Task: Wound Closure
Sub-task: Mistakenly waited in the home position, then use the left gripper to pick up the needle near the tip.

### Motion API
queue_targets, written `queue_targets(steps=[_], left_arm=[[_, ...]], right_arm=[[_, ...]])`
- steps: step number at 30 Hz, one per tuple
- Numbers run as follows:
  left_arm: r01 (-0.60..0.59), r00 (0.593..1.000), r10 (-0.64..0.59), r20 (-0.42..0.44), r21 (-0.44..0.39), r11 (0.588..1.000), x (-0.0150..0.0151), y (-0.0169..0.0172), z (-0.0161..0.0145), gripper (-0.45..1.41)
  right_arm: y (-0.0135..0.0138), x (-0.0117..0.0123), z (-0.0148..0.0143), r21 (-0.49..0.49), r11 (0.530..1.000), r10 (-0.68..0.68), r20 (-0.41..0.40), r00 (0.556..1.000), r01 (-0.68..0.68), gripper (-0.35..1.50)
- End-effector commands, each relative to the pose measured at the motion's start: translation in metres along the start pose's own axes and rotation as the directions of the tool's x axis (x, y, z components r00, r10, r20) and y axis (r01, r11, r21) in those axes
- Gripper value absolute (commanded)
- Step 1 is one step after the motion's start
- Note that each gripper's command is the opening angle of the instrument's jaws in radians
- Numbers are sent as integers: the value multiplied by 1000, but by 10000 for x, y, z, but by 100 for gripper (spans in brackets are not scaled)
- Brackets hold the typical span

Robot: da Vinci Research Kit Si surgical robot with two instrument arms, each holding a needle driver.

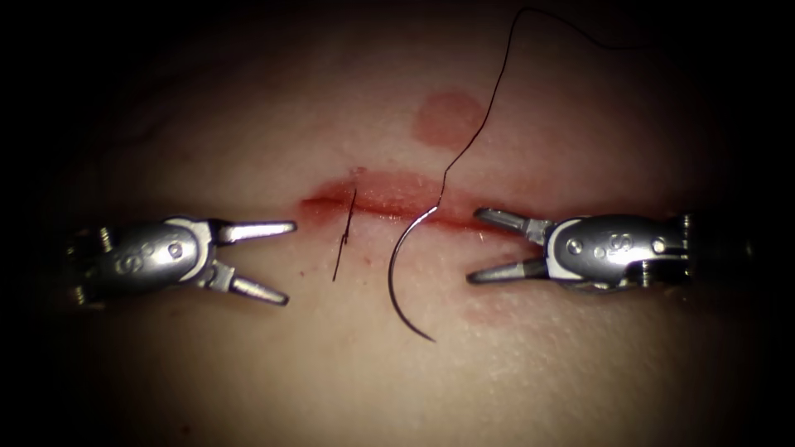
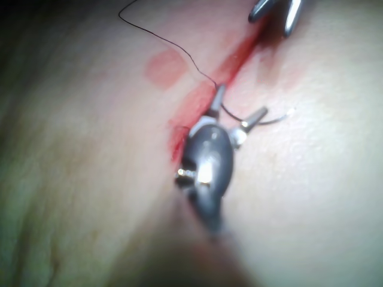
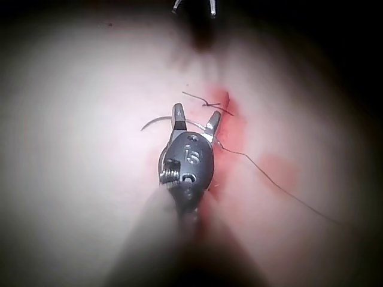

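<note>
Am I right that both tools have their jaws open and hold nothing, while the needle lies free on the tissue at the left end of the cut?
Not quite: in the endoscope view the needle lies toward the right end of the cut, near the right tool. The rest stands: it lies free on the tissue, and both it and the left tool have open, empty jaws.

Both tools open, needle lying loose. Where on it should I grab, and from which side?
Probably with the right tool, coming from the right: its open jaws face the needle, which lies flat on the tissue. Grip the bare mid-curve, short of the thread end at the cut, tip left free.
</note>
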Motion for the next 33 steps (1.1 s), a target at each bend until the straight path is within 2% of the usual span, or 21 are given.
queue_targets(steps=[1,10,14,17,19,22,24,29,31,33], left_arm=[[1,1000,-1,-1,-2,1000,-6,0,6,62],[1,1000,-1,-1,-1,1000,-6,1,6,61],[13,1000,-11,-17,75,997,-5,9,5,55],[14,1000,-13,-16,76,997,0,12,5,50],[28,999,-26,-32,68,997,5,14,5,47],[88,991,-80,-108,76,993,16,13,5,42],[153,972,-136,-191,76,985,30,12,4,37],[227,942,-213,-261,23,974,43,11,8,29],[252,930,-240,-279,8,968,44,10,11,26],[266,923,-255,-289,0,964,44,9,13,23]], right_arm=[[-4,-3,8,3,1000,1,-1,1000,-1,133],[-4,-3,8,3,1000,1,-1,1000,-1,133],[-4,-3,8,3,1000,1,-1,1000,-1,133],[-2,-3,7,-8,1000,9,7,1000,-9,127],[3,-2,3,-36,999,13,31,999,-12,130],[7,1,-6,-51,997,55,42,998,-53,132],[0,8,-5,-31,994,102,27,994,-101,130],[-1,9,-2,-60,983,173,5,985,-172,135],[3,5,-2,-111,978,173,-51,984,-178,144],[3,2,-3,-132,975,168,-103,980,-181,144]])
